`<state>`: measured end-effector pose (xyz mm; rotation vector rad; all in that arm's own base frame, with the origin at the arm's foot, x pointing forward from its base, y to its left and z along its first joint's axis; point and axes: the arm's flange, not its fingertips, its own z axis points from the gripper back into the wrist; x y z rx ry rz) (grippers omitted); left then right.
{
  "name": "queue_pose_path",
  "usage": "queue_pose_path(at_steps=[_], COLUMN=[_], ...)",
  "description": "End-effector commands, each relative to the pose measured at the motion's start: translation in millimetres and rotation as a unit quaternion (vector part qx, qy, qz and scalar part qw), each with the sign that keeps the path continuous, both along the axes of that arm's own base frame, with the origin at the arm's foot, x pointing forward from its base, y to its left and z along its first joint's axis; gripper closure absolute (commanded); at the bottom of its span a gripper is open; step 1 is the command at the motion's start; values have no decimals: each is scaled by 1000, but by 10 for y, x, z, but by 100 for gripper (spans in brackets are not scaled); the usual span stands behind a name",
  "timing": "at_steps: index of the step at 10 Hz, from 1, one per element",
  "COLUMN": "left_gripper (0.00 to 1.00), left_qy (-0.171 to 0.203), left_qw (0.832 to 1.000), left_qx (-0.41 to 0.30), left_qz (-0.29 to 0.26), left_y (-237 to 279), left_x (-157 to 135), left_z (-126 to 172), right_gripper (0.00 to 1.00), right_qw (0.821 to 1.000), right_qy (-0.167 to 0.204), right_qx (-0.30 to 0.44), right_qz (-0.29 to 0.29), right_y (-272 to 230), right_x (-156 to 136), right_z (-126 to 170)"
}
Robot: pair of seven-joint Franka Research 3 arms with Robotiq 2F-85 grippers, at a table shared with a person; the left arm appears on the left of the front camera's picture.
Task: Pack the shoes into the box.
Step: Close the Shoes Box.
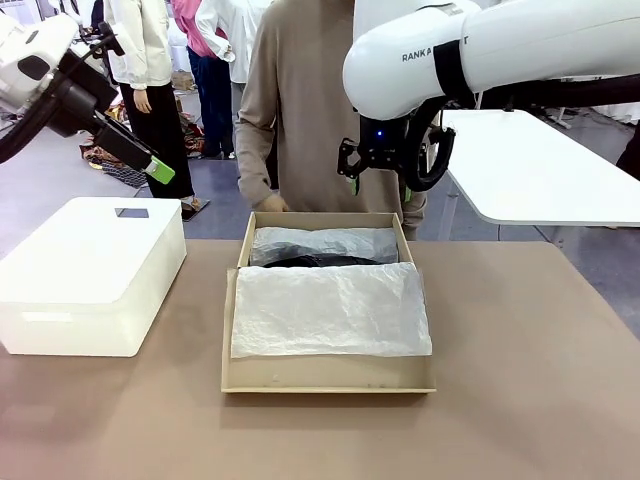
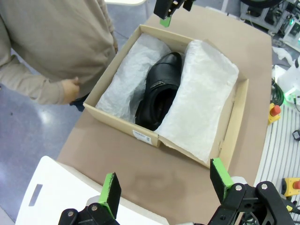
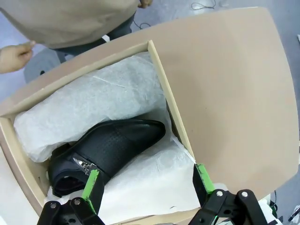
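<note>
The shoes (image 2: 159, 93) lie in the box (image 2: 123, 125) — tissue paper (image 2: 201, 98) partly covering them.

Left pincer (image 2: 165, 176) raised high, jaws spread, empty; right pincer (image 3: 146, 174) hanging mid-air, jaws spread, empty.

A robotics lab: an emergency-stop button (image 2: 275, 110) sits beside the brown table (image 2: 187, 173).

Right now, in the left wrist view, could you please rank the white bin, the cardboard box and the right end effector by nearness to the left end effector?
1. White bin, just below the left end effector.
2. Cardboard box, ahead at mid-table.
3. Right end effector, above the box's far end.
</note>
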<state>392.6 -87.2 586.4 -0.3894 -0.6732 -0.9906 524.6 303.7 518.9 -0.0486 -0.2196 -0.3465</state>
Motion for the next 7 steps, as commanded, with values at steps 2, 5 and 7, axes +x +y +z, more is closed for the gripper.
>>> queue_pose_path(at_steps=[2, 5, 7], left_gripper=[0, 0, 0], left_qy=[-2, -2, -2], left_qw=[1000, 1000, 1000], left_qx=[-12, -12, -12], left_qz=[3, 3, 3], left_y=[-12, -12, -12], left_x=[1, 1, 1], left_z=[-8, -8, -8], right_gripper=[0, 0, 0], right_qw=[998, 979, 948], right_qy=[1, -4, -21], right_qx=[7, -21, -1], right_qz=[61, 203, 317], right_y=[-226, -668, -986], right_x=[18, 16, 29], right_z=[24, 60, 21])
